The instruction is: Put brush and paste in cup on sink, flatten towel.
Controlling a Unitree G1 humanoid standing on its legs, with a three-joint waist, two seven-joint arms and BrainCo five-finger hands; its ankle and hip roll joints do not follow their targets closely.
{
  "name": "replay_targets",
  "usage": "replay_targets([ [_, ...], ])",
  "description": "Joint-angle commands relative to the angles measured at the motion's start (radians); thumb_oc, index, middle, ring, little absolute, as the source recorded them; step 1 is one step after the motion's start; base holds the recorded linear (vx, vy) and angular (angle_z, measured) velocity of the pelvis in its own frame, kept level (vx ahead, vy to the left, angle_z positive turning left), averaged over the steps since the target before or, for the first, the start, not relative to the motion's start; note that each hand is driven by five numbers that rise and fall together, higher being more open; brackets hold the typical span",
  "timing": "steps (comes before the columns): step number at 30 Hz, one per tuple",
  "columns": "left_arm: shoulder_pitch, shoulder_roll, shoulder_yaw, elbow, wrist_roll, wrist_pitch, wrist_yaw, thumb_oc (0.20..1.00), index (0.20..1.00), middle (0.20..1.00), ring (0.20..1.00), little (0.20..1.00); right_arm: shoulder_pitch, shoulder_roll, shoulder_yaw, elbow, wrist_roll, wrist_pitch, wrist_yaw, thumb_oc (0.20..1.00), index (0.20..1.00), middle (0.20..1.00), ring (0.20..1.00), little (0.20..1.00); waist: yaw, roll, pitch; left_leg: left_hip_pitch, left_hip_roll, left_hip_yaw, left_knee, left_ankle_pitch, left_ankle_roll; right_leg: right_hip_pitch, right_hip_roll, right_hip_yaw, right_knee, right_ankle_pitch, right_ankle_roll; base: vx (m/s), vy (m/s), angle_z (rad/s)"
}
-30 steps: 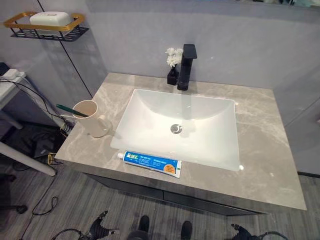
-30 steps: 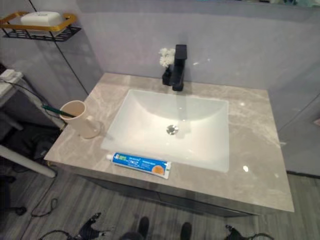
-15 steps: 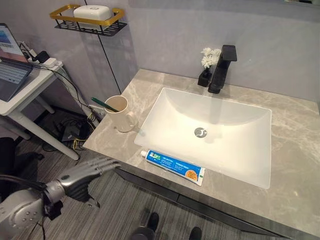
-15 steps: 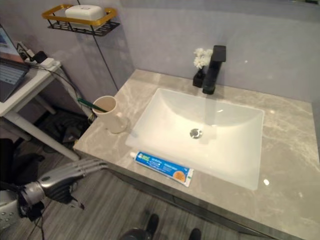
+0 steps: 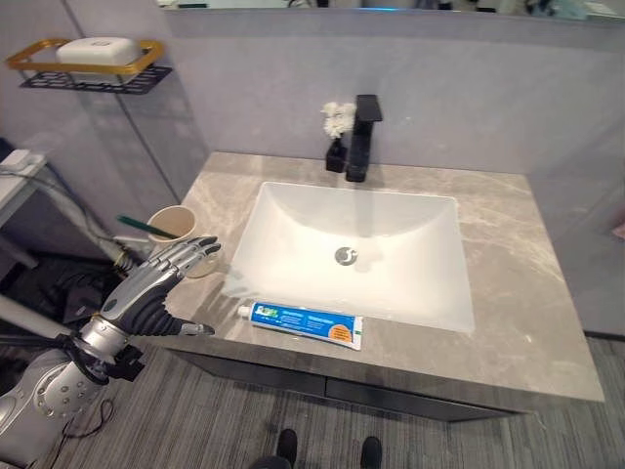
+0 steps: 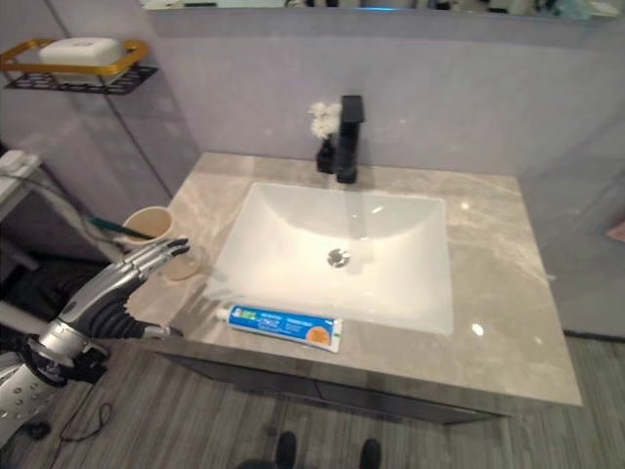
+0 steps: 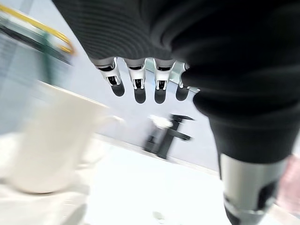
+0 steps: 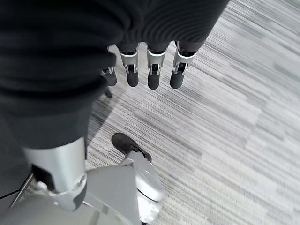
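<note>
A cream cup (image 5: 176, 225) stands on the counter's left end, left of the basin, with a green toothbrush (image 5: 137, 226) leaning out of it. A blue and white toothpaste tube (image 5: 303, 323) lies flat on the counter's front strip, before the basin. My left hand (image 5: 156, 285) hovers at the front left corner, open, fingers straight. Its fingertips (image 5: 203, 250) reach close to the cup's near side; the left wrist view shows the cup (image 7: 56, 140) just past them. My right hand (image 8: 150, 70) hangs open over the floor and holds nothing.
A white basin (image 5: 293, 230) is sunk in the grey marble counter (image 5: 518, 293). A black tap (image 5: 363, 137) and a small vase of white flowers (image 5: 337, 125) stand behind it. A wire shelf with soap (image 5: 93, 59) hangs on the left wall.
The camera has swung, shifting the whole picture. My left hand has risen from below the counter's edge to the cup's near side. Cup, brush and tube lie as before.
</note>
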Motion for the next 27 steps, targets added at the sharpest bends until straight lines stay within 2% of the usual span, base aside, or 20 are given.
replay_targets([
  [1, -0.035, -0.007, 0.006, 0.016, -0.048, -0.003, 0.008, 1.0, 1.0, 1.0, 1.0, 1.0, 0.008, 0.004, 0.025, -0.004, 0.017, 0.004, 0.014, 1.0, 1.0, 1.0, 1.0, 1.0, -0.002, -0.034, -0.019, -0.035, -0.014, 0.01, 0.004, -0.014, -0.009, -0.026, -0.056, 0.053, 0.015, 0.024, 0.092, 0.01, 0.017, -0.33],
  [13, -0.034, -0.031, -0.064, 0.029, -0.072, 0.011, -0.042, 1.0, 1.0, 1.0, 1.0, 1.0, 0.014, 0.009, 0.012, -0.006, 0.031, 0.005, 0.009, 1.0, 1.0, 1.0, 1.0, 1.0, -0.021, -0.026, -0.013, -0.038, -0.005, 0.041, 0.004, -0.018, -0.007, -0.056, -0.046, 0.094, 0.011, 0.033, 0.095, 0.0, 0.004, -0.15],
  [17, -0.021, -0.002, -0.122, 0.027, -0.073, 0.014, -0.094, 1.0, 1.0, 1.0, 1.0, 1.0, 0.009, -0.001, 0.006, -0.013, 0.036, 0.0, 0.003, 1.0, 1.0, 1.0, 1.0, 1.0, -0.027, -0.024, -0.014, -0.037, -0.002, 0.045, 0.004, -0.019, -0.008, -0.053, -0.042, 0.096, 0.011, 0.03, 0.094, 0.0, -0.002, -0.02],
  [27, -0.053, 0.012, -0.235, 0.051, -0.062, 0.026, -0.141, 1.0, 1.0, 1.0, 1.0, 1.0, 0.002, -0.015, 0.007, -0.021, 0.046, -0.004, -0.015, 1.0, 1.0, 1.0, 1.0, 1.0, -0.034, -0.026, -0.01, -0.045, 0.01, 0.039, 0.004, -0.017, -0.012, -0.059, -0.036, 0.09, 0.008, 0.027, 0.093, 0.0, 0.0, 0.0],
])
